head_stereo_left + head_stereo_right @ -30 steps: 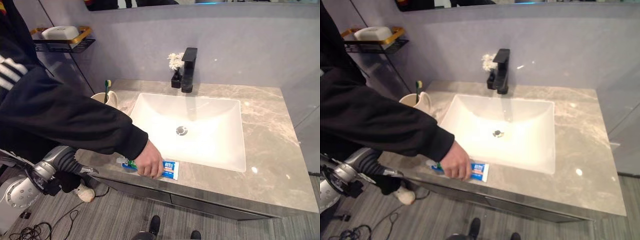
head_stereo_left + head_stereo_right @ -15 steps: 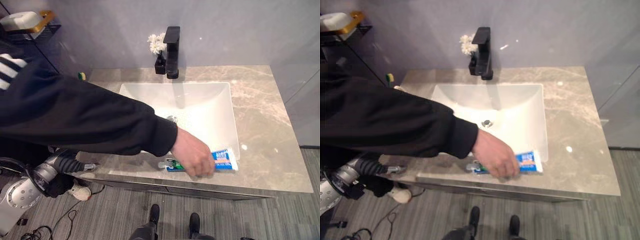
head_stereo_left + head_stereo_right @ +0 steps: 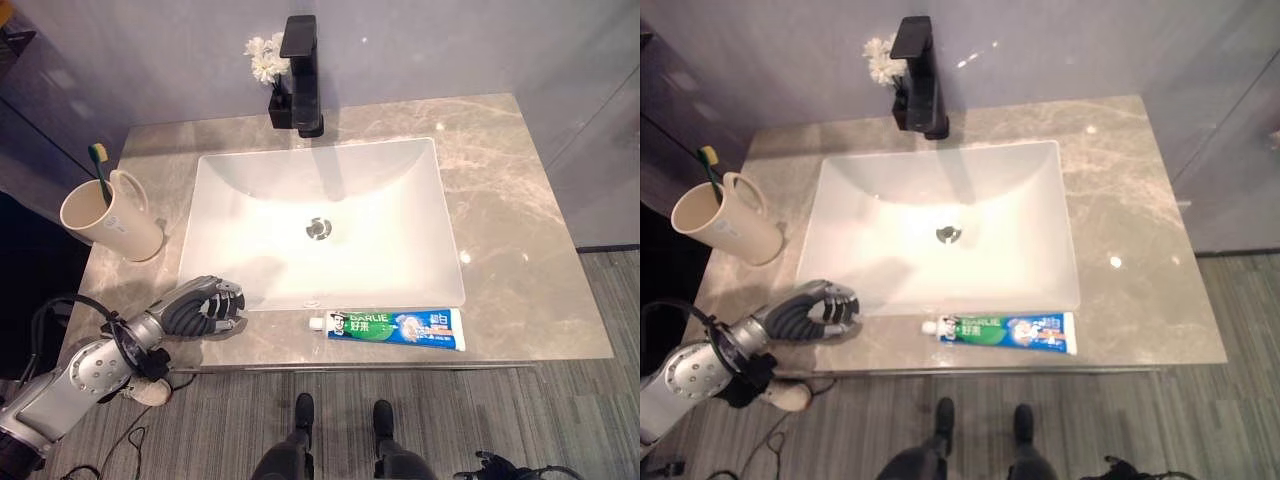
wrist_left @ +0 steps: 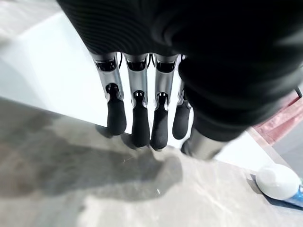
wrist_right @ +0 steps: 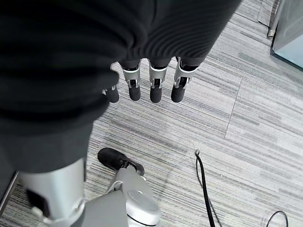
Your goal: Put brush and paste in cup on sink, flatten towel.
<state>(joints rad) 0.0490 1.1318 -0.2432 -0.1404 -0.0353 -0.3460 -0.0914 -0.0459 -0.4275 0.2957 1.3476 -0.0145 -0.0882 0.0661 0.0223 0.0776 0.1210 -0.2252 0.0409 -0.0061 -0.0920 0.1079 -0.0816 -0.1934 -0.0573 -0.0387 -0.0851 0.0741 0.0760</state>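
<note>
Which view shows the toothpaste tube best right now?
Left eye view: the whole toothpaste tube lies flat on the counter's front edge. The right eye view shows it likewise; the left wrist view catches its white cap past the left hand.

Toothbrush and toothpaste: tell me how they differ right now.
The toothbrush stands nearly upright inside the cream cup at the counter's left; the toothpaste lies flat on the front edge, in front of the basin. The toothbrush shows just its head and upper handle; the toothpaste is in full view, cap toward the left hand. Neither is held by a hand.
</note>
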